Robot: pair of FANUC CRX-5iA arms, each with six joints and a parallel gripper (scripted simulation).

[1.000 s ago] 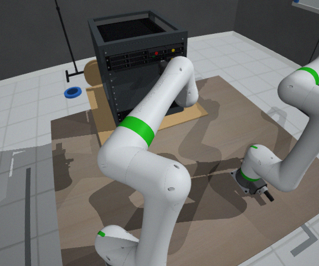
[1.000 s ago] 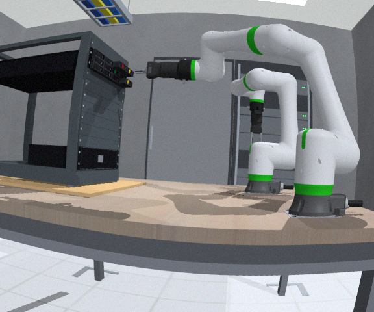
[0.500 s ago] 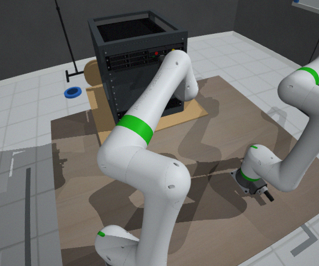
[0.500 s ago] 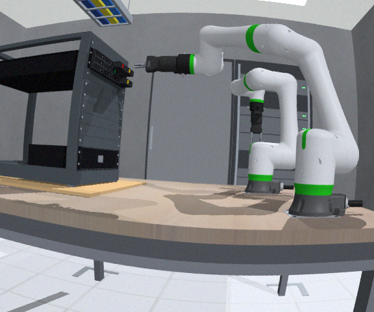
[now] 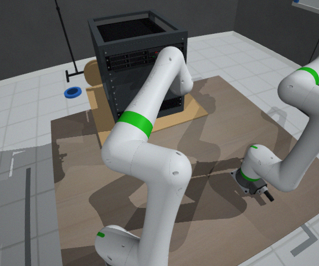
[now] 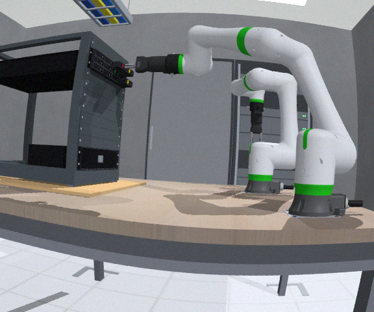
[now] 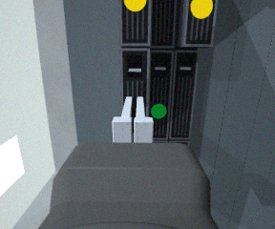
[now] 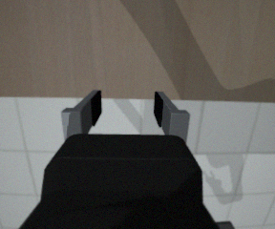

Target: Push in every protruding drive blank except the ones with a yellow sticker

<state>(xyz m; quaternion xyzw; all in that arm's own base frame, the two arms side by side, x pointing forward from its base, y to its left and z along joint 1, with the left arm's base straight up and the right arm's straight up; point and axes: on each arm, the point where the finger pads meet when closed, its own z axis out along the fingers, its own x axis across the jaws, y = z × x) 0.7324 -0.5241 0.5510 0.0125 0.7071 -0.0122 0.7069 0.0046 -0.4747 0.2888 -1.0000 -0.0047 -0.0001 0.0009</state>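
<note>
The rack (image 5: pixel 143 40) (image 6: pixel 76 110) stands upright on a wooden board. A red-stickered blank (image 6: pixel 119 64) sticks out of its top row; its sticker is hidden in the left wrist view. Two yellow-stickered blanks (image 6: pixel 129 71) (image 6: pixel 126 82) (image 7: pixel 136 29) (image 7: pixel 199 30) stick out at the row ends. A green-stickered blank (image 7: pixel 159 91) sits between the red one's row and the bottom row, about level with its neighbours. My left gripper (image 6: pixel 126 65) (image 7: pixel 135 108) is shut and empty, its tips before the red-stickered blank; whether they touch is unclear. My right gripper (image 6: pixel 256 140) (image 8: pixel 128 102) is open and empty, far from the rack.
The wooden board (image 5: pixel 195 110) (image 6: pixel 132 185) lies under the rack on the table (image 5: pixel 76 200) (image 6: pixel 197 223). The left arm crosses in front of the rack in the top view. The yellow-stickered blanks project close beside the left fingers.
</note>
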